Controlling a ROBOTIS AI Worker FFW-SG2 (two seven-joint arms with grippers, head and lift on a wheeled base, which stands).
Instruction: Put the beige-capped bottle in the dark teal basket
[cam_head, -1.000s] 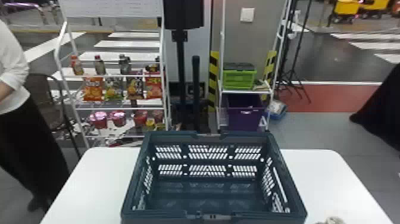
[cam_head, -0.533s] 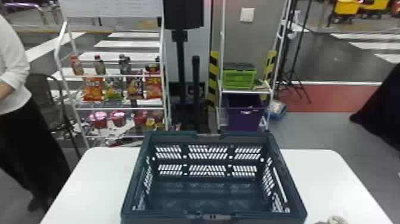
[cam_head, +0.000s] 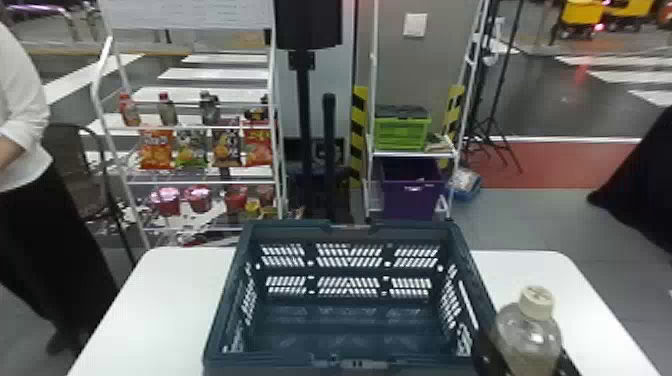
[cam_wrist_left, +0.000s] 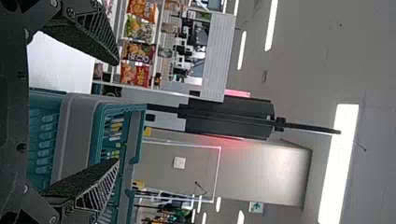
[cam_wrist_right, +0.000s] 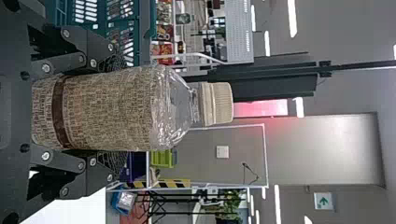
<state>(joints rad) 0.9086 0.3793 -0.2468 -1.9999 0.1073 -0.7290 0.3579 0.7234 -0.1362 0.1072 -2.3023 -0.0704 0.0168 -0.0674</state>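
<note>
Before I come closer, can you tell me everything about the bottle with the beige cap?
The bottle looks like clear plastic, with see-through shoulders and a short neck. Its ribbed beige cap is on. A tan label with small dark print wraps the body, with a brown band near the bottom. It stands about upright in the right gripper, held from both sides, outside the basket, by its right side.

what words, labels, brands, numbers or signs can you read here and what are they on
Nothing can be quoted with confidence.
Bottle label: dense print, too small to read.
Snack bags: lettering too blurred.
White panel: faint lines, too blurred.
Green-and-white sign: a pictogram, no readable words.
</note>
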